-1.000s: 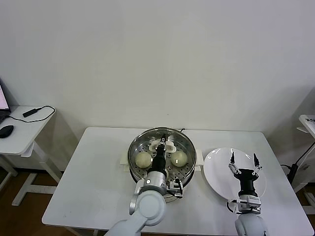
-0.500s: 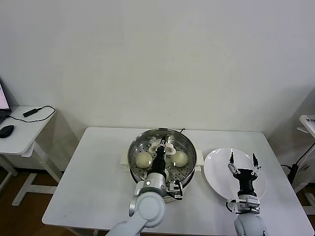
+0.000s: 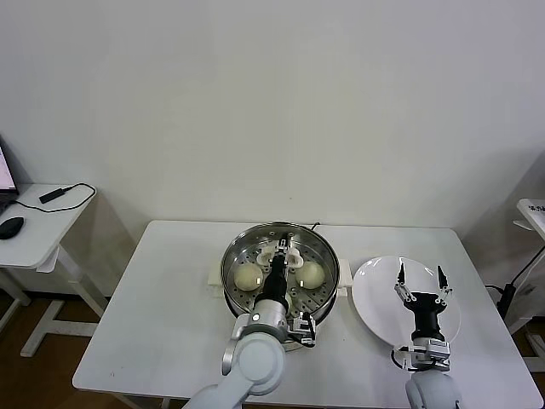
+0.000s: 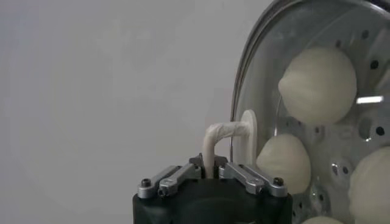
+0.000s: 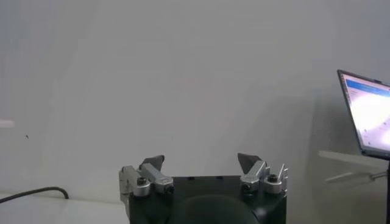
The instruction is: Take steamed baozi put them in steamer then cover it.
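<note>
The steamer (image 3: 226, 281) stands at the table's middle. The clear glass cover (image 3: 300, 242) lies over it; I cannot tell whether it rests on the rim. My left gripper (image 3: 279, 256) is shut on the cover's cream-white handle (image 4: 220, 132), above the steamer's centre. Through the glass I see cream-white baozi (image 3: 248, 275) (image 3: 310, 273) on the perforated tray. In the left wrist view the cover's metal rim (image 4: 242, 91) and four baozi (image 4: 317, 85) show. My right gripper (image 3: 419, 278) is open and empty above the white plate (image 3: 375, 294); it also shows in the right wrist view (image 5: 208, 164).
The white plate is bare and sits to the right of the steamer. A side table (image 3: 38, 226) with a mouse and a cable stands at the far left. A laptop screen (image 5: 367, 112) shows in the right wrist view.
My left gripper has stayed in place with the cover's handle in it, over the steamer's centre. The right arm has not moved.
</note>
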Tool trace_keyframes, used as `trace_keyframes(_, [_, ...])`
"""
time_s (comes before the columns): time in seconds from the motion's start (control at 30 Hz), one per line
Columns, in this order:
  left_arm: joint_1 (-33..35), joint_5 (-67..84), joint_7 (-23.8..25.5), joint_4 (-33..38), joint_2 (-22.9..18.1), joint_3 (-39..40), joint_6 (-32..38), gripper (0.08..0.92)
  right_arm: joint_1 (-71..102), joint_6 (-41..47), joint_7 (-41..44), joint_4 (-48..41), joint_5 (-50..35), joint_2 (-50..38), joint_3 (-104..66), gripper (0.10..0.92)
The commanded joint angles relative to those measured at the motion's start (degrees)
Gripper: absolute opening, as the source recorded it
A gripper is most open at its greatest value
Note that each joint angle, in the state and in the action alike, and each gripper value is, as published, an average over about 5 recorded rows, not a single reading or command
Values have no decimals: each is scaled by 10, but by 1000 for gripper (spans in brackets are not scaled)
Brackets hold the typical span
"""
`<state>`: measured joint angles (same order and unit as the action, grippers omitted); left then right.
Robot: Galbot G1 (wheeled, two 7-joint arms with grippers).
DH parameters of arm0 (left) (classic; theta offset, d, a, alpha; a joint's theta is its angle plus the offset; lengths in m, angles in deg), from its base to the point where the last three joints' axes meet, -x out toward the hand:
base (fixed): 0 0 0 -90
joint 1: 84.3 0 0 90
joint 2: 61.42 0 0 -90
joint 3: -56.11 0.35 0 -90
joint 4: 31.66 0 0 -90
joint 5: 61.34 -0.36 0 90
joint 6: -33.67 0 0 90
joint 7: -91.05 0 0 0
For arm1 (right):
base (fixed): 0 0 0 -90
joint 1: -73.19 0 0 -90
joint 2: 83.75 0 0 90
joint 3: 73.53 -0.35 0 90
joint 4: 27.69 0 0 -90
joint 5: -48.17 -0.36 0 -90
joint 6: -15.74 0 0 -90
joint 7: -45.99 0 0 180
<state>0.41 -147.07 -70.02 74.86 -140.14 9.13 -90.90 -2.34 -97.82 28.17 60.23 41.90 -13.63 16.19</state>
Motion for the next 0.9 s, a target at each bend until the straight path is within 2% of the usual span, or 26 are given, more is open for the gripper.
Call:
trace_keyframes(0.03, [11, 5, 4, 30, 8, 1, 0, 431, 0, 0, 0, 1, 3, 2, 1, 823])
trace_keyframes(0.17, [23, 10, 6, 64, 18, 3, -3, 522, 0, 0, -1, 1, 4, 3, 3, 823])
trace_keyframes(0.4, [48, 31, 9, 137, 51, 0, -6, 570, 1, 0, -1, 5, 7, 5, 3, 823])
trace_keyframes(0.7, [93, 106, 11, 232, 128, -30, -11, 800, -3, 0, -2, 4, 4, 3, 0, 823])
trace_keyframes(0.9, [116, 197, -6, 273, 161, -101, 0, 822, -2, 0, 6, 4, 0, -1, 1, 823])
